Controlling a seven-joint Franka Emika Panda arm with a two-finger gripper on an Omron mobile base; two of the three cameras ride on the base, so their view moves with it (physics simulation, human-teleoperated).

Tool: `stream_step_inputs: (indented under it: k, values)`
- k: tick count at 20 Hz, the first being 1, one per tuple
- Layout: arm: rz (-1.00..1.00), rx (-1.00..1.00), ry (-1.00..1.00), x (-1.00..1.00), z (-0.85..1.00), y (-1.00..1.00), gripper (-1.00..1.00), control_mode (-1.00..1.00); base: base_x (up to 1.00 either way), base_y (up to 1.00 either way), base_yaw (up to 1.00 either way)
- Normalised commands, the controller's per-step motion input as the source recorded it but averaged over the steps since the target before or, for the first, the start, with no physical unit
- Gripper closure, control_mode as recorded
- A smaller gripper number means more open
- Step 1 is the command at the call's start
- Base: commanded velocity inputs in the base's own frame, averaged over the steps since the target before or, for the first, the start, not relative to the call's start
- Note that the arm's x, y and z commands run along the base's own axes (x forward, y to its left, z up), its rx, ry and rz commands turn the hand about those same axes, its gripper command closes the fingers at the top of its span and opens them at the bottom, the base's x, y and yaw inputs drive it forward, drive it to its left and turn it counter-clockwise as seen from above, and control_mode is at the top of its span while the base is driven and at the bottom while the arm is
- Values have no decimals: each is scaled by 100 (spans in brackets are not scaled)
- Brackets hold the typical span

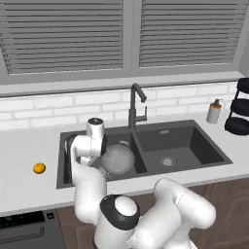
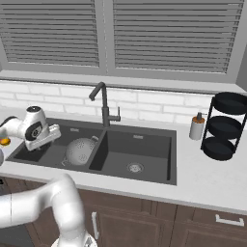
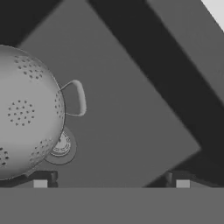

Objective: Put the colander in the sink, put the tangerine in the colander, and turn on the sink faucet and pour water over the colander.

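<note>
1. Now the colander [image 1: 117, 158] sits in the left basin of the sink [image 1: 194, 160], close to the divider between the two basins.
2. From the hand view, the colander [image 3: 26, 113] takes up the left side, one loop handle pointing toward the middle of the basin floor, and it partly covers the round drain [image 3: 61, 146] beneath it.
3. The gripper [image 3: 111, 181] is open, its two dark tips spread wide apart with nothing between them (bare basin floor lies in the gap); the left tip is just beside the colander's lower edge.
4. In the base views the white hand hangs over the left basin, left of the colander [image 2: 81, 150], and the tips themselves are hidden by the arm.
5. The tangerine [image 1: 39, 168] lies on the white surface [image 1: 29, 146] to the left of the sink, well apart from the colander.
6. The sink faucet [image 1: 136, 107] stands behind the divider, its spout curving forward.
7. A white soap dispenser [image 1: 214, 112] stands on the surface to the right of the right basin, near a black tiered rack [image 2: 224, 126] at the far right.
</note>
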Motion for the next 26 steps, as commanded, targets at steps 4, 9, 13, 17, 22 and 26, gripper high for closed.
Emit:
stream_step_inputs:
  k: [4,9,13,17,22,26]
  values:
    - [0,0,-1,-58,100,88,-100,-100,0,0,0]
    - [16,-6,1,-30,100,97,-100,-100,0,0,0]
    - [30,-10,1,-5,96,92,-100,-100,0,0,0]
    - [43,-12,11,0,44,92,-100,-100,0,0,0]
    - [43,-11,31,16,7,75,-100,-100,0,0,0]
    - [40,-4,25,35,-13,34,-100,-100,0,0,0]
